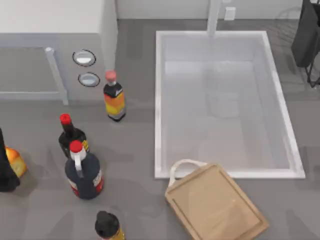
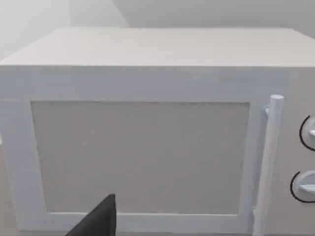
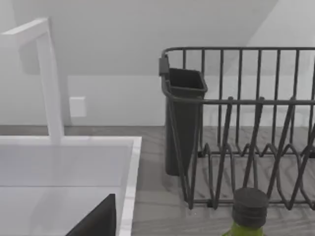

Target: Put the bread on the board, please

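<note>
1. The bread (image 1: 16,162) is seen at the far left edge of the table in the top view, as a golden-yellow chunk with an orange-brown patch. It is set right against a dark part of the left arm (image 1: 6,167) and is partly hidden by it.
2. Whether the bread is gripped or only touched cannot be told.
3. A dark piece of the left gripper (image 2: 96,221) is caught at the near edge of the left wrist view. Whether it is wide or narrow cannot be told.
4. The board (image 1: 215,207) is laid well to the right of the bread, at the near edge of the table. It is turned at an angle and nothing is on it. Its pale loop handle is pointed toward the sink (image 1: 159,100), whose near rim it just meets.
5. Four bottles are stood between bread and board:
   - a red-capped dark bottle (image 1: 71,136);
   - a larger red-capped bottle (image 1: 83,174) just in front of it;
   - a black-capped bottle (image 1: 107,226) at the near edge;
   - an orange-labelled bottle (image 1: 114,102) farther back.
6. A white microwave (image 1: 50,30) is placed at the far left, with its door closed.
7. A dark piece of the right gripper (image 3: 96,221) is caught in the right wrist view. Its state cannot be told.
8. Beyond it, a dish rack (image 3: 246,103) and a green bottle (image 3: 248,216) are seen.
</note>
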